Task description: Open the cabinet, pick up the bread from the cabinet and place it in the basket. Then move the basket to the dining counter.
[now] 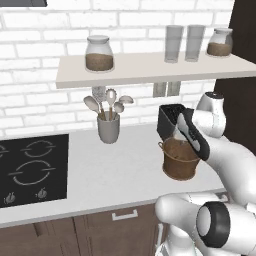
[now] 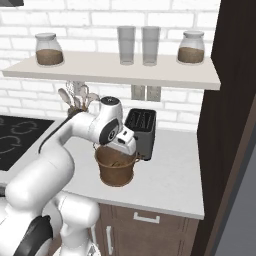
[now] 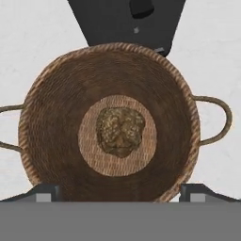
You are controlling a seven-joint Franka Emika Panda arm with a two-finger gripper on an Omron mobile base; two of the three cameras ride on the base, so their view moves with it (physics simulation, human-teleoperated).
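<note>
We are past the middle of the job, as far as we can judge. The bread (image 3: 120, 131) lies on the floor of the basket (image 3: 56, 117), right in its centre and loose of the walls, so the fetching from the cabinet and the drop look done. What we judge is left is the second half: taking hold of the basket and carrying it to the dining counter.

The basket stands upright on the white desk (image 1: 115, 170), just in front of the black toaster (image 2: 142, 127) and close to the desk's front edge. Its thin handle loops stick out to both sides in the hand view. The grey cup of spoons (image 1: 108, 127) stands well apart to its left, beside the stove top (image 1: 32, 167).

Our hand (image 3: 120, 193) hangs directly over the basket's mouth, pointing straight down. Its fingers (image 3: 44, 192) stand wide apart with nothing between them; one tip sits at each side near the rim. In the base views the wrist covers the top of the basket, so we cannot tell from there whether the tips touch the rim.

Above, the shelf (image 1: 150, 70) carries two jars and two glasses, none of them our concern
</note>
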